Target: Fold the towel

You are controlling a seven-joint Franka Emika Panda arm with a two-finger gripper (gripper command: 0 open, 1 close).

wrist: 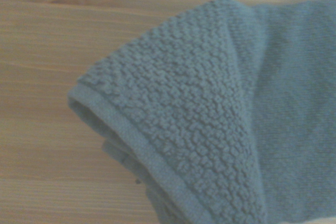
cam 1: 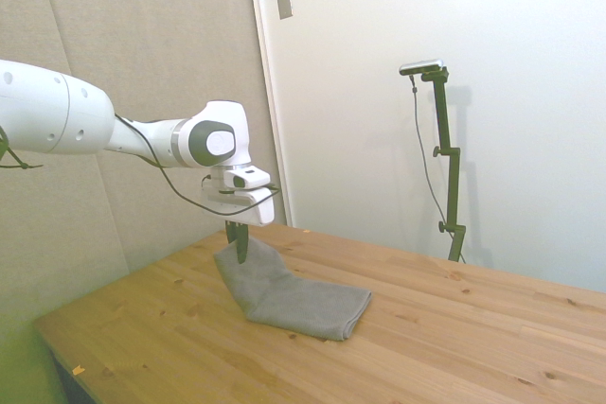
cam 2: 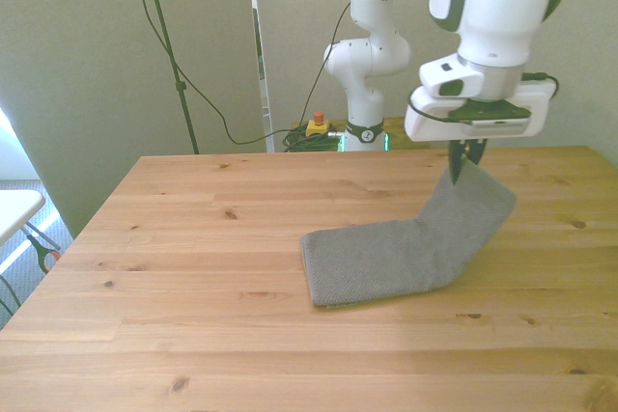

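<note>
Plain mid-grey terry towel [cam 1: 301,300] [cam 2: 406,248] [wrist: 210,129] on light wooden plank table [cam 1: 473,338] [cam 2: 193,238], one end flat on the boards, other end raised off them. Two-finger gripper [cam 1: 238,238] [cam 2: 462,163] pinched on the raised towel edge, directly above the table.

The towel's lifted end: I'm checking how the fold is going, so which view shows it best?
The front view: the whole towel shows, one end raised by the hand, the rest flat on the table. The side view shows the same lift, smaller. The wrist view shows only part of the towel, close up, and some table.
</note>
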